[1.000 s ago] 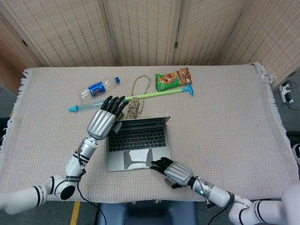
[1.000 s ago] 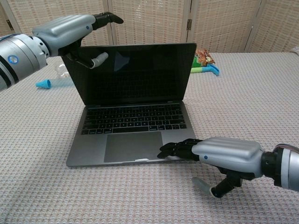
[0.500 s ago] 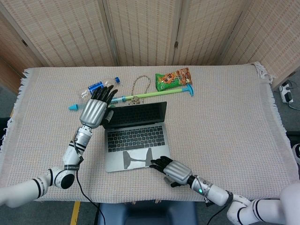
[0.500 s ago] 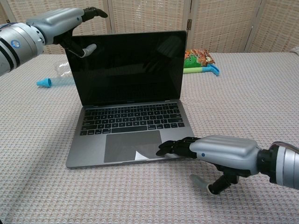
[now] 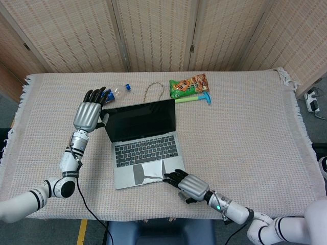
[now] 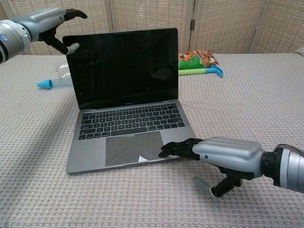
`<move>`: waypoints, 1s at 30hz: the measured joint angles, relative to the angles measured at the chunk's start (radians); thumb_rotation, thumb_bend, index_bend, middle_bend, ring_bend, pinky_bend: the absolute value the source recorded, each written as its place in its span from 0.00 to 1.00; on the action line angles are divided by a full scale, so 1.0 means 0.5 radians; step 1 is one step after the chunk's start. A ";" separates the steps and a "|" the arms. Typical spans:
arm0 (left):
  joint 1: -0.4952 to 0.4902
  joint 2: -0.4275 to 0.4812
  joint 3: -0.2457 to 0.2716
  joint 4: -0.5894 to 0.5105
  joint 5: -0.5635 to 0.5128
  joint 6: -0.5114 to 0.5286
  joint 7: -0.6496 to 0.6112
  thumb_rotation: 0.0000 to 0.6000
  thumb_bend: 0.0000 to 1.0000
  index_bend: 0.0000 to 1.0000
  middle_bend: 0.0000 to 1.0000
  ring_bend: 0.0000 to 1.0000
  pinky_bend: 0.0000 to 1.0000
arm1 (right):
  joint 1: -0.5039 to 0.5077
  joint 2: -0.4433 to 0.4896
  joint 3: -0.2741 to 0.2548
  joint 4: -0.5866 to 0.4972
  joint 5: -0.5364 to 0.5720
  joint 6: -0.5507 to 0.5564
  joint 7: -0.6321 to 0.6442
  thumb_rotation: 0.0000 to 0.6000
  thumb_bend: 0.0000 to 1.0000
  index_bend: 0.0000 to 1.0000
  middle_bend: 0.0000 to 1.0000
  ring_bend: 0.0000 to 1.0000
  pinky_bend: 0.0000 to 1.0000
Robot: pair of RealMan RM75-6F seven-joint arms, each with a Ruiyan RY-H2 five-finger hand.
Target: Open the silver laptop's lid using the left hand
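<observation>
The silver laptop (image 5: pixel 143 143) stands open on the worktop (image 5: pixel 245 117), its dark screen raised past upright and leaning slightly back, the keyboard and trackpad facing the robot.

The left robot hand (image 5: pixel 88 113) is at the upper left corner of the lid (image 5: pixel 139 120). In the chest view this robot hand (image 6: pixel 45 26) sits just beside that corner with its fingers (image 6: pixel 73 13) stretched out above and behind the screen edge and the thumb reaching down toward the corner; whether the thumb actually touches the lid cannot be told. The fingers are apart and nothing is clasped in them.

The right robot hand (image 5: pixel 190 186) lies low at the front right corner of the laptop base. In the chest view this robot hand (image 6: pixel 223 154) rests palm down with its dark fingertips (image 6: pixel 175 149) on the edge of the palm rest beside the trackpad, fingers extended close together, holding nothing.

Beyond the left robot hand, farther from the robot, a clear plastic bottle (image 5: pixel 116 91) lies on the cloth, partly hidden by the fingers. Behind the lid, to the right of that hand, lie a coiled rope (image 5: pixel 151 92), a green snack bag (image 5: pixel 189 85) and a green stick with a blue end (image 5: pixel 196 98), most of its length hidden by the screen.
</observation>
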 measured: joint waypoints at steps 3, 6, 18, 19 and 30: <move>0.030 0.036 0.017 -0.054 0.023 0.023 -0.047 1.00 0.51 0.00 0.00 0.00 0.00 | -0.007 0.011 -0.007 -0.010 -0.006 0.019 -0.001 1.00 0.69 0.00 0.00 0.02 0.00; 0.075 0.083 0.041 -0.144 0.095 0.086 -0.109 1.00 0.50 0.00 0.00 0.00 0.00 | -0.019 0.026 -0.014 -0.023 -0.016 0.050 -0.004 1.00 0.69 0.00 0.00 0.02 0.00; 0.381 0.422 0.191 -0.573 0.277 0.363 -0.245 1.00 0.51 0.00 0.00 0.00 0.00 | -0.186 0.251 -0.061 -0.149 -0.104 0.429 -0.084 1.00 0.69 0.00 0.00 0.04 0.00; 0.410 0.447 0.205 -0.592 0.275 0.380 -0.247 1.00 0.51 0.00 0.00 0.00 0.00 | -0.214 0.287 -0.064 -0.163 -0.103 0.475 -0.104 1.00 0.69 0.00 0.00 0.04 0.00; 0.858 0.584 0.418 -0.650 0.342 0.782 -0.375 1.00 0.51 0.06 0.05 0.00 0.00 | -0.694 0.686 -0.058 -0.266 0.081 1.070 -0.272 1.00 0.69 0.00 0.00 0.05 0.00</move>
